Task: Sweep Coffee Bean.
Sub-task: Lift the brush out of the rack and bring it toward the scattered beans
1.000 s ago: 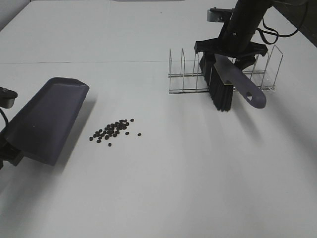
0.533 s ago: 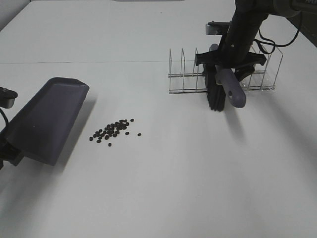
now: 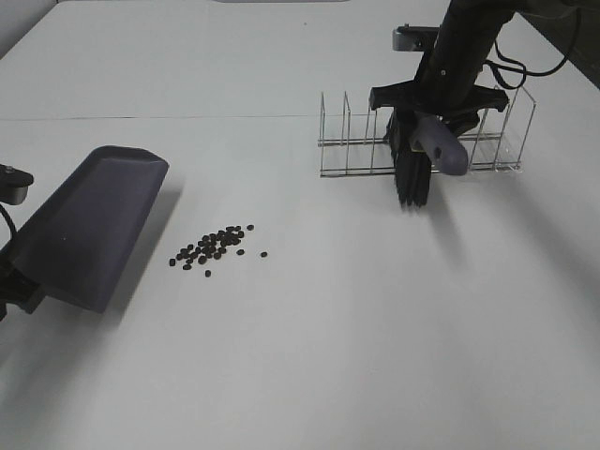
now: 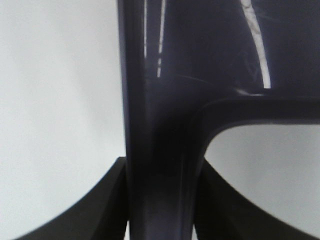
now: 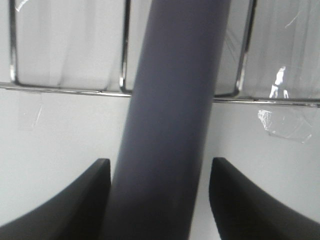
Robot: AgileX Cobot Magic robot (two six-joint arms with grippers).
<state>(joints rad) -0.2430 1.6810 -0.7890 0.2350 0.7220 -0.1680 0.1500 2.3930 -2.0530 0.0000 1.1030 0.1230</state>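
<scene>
From the high camera, the coffee beans (image 3: 214, 247) lay in a loose dark cluster on the white table (image 3: 309, 356), left of the middle, with a few strays at the cluster's edges. Just to their left the purple-grey dustpan (image 3: 89, 225) was tilted, its wide mouth towards the far side of the table and its narrow end low at the left edge, where the left gripper (image 3: 13, 286) held it. Well apart, on the far right, the right gripper (image 3: 437, 101) held the brush (image 3: 412, 176) in front of a wire rack (image 3: 356, 141), dark bristles pointing down at the table and the grey handle jutting towards the camera; whether the bristle tips touched the table could not be told. In the left wrist view, the left gripper (image 4: 162, 200) had its jaws clamped on the dustpan (image 4: 200, 60) at its narrow neck, a finger pressing each side. In the right wrist view, the right gripper (image 5: 160, 200) had its jaws closed around the brush (image 5: 172, 100) handle, with the wire rack (image 5: 65, 89) and the table behind it.
</scene>
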